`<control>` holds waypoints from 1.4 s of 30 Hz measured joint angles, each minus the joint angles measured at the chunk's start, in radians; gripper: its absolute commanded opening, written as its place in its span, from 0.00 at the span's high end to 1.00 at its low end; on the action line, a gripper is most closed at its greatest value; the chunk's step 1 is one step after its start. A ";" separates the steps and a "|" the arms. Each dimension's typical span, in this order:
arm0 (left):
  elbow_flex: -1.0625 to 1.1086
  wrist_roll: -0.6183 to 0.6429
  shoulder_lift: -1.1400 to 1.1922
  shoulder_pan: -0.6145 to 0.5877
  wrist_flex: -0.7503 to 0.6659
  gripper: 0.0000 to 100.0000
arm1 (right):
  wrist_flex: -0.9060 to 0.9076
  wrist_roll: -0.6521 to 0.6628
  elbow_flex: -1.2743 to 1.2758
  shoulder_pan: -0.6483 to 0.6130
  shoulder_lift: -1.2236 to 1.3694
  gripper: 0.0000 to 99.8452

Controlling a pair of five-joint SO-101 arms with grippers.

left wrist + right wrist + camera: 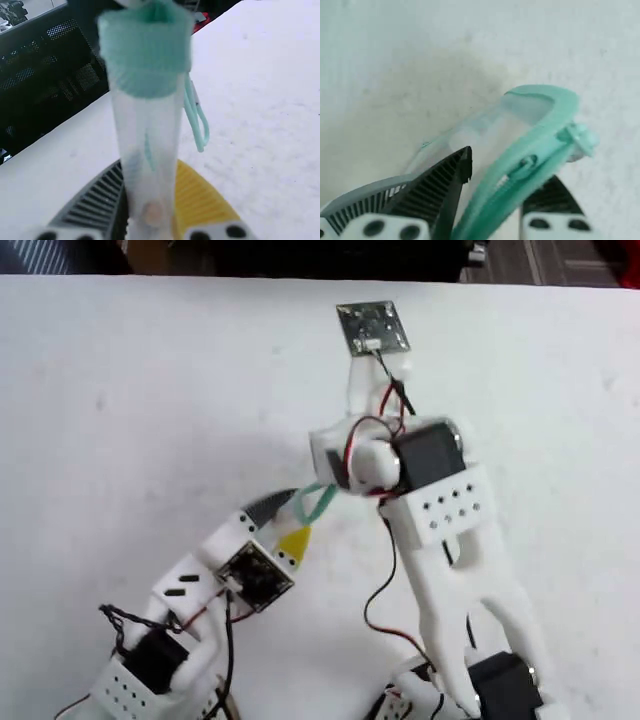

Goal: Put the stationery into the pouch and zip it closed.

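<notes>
ok so starting on the left: the left arm [185, 585] comes in from the near edge of the white table [150, 410], and the left gripper [290, 520] is clamped on the pouch [147, 125]. It's got a grey ribbed jaw on one side and a yellow jaw on the other, with the clear body pinched between them. In the left wrist view the pouch sticks straight out of that grip, with the teal end cap [145, 55] at the far end and a thin teal loop [197, 120] dangling off its side. Some small pale blob [152, 212] shows through the clear wall right down by the jaws, no idea what it is. Past the table edge in that view there's some black mesh thing [50, 75]. In the high view the pouch sits off the table in the middle, bridging the two arms. Moving right, the right arm [440, 510] reaches in from the near right, with its camera board [372, 328] poking out toward the far side. The right gripper [510, 170] is right on the pouch's teal zipper band, with the zipper pull [580, 137] just beside it. Honestly can't tell if it's actually squeezing the band or just sitting loose around it.
</notes>
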 measured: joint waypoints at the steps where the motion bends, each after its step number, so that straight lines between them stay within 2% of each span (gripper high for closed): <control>1: -0.014 0.003 0.000 0.000 0.023 0.87 | 0.000 0.038 -0.002 0.002 0.002 0.98; 4: -0.083 0.101 0.002 0.000 0.132 0.77 | -0.003 0.087 -0.011 -0.003 0.000 0.98; 8: -0.212 0.338 0.002 -0.034 0.313 0.76 | -0.003 0.107 -0.094 -0.006 0.014 0.98; 13: -0.362 0.359 -0.008 -0.069 0.468 0.76 | -0.003 0.175 -0.238 -0.005 0.017 0.98; 16: -0.422 0.358 -0.014 -0.071 0.522 0.76 | -0.003 0.315 -0.301 -0.005 0.017 0.98; 19: -0.450 0.284 -0.014 -0.074 0.557 0.76 | 0.031 0.489 -0.327 0.002 0.017 0.98; 25: -0.450 0.196 -0.014 -0.074 0.568 0.76 | 0.138 0.868 -0.331 -0.002 0.017 0.98; 28: -0.450 0.193 -0.014 -0.104 0.568 0.76 | 0.144 0.954 -0.333 -0.003 0.014 0.98; 34: -0.448 0.195 -0.014 -0.276 0.526 0.76 | 0.144 1.152 -0.212 0.005 -0.118 0.98; 39: -0.384 0.319 -0.014 -0.463 0.387 0.76 | 0.144 1.339 0.040 0.005 -0.354 0.98; 42: -0.319 0.417 -0.014 -0.500 0.293 0.76 | 0.144 1.471 0.241 -0.012 -0.540 0.98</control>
